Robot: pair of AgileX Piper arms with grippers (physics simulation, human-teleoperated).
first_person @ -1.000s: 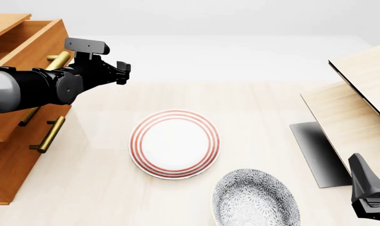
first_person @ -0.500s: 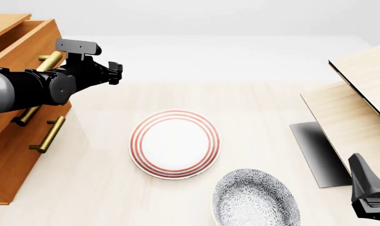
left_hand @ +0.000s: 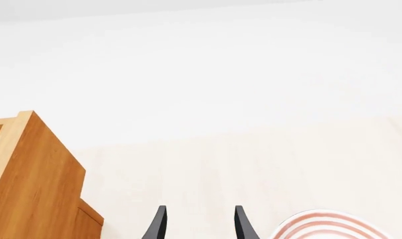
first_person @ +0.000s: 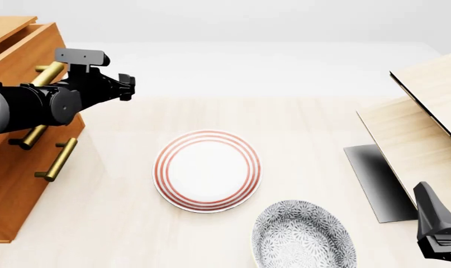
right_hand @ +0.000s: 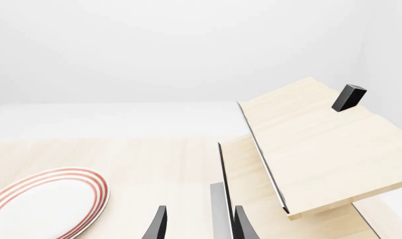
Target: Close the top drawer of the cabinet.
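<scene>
The orange-brown cabinet stands at the table's left edge. Its top drawer sticks out a little to the right. The drawer's brass bar handle is partly hidden behind my left arm, which lies across the drawer front. My left gripper is open and empty, past the drawer's far corner, over the table. In the left wrist view the drawer's corner is beside the gripper. My right gripper is open and empty at the front right; it also shows in the right wrist view.
The lower drawer's brass handle is below the top one. A red-ringed white plate lies mid-table and a grey patterned plate lies near the front. A pale wood structure with a black panel stands at the right.
My left arm has moved left against the top drawer's front. The drawer has slid left, further into the cabinet. The right arm has not moved.
</scene>
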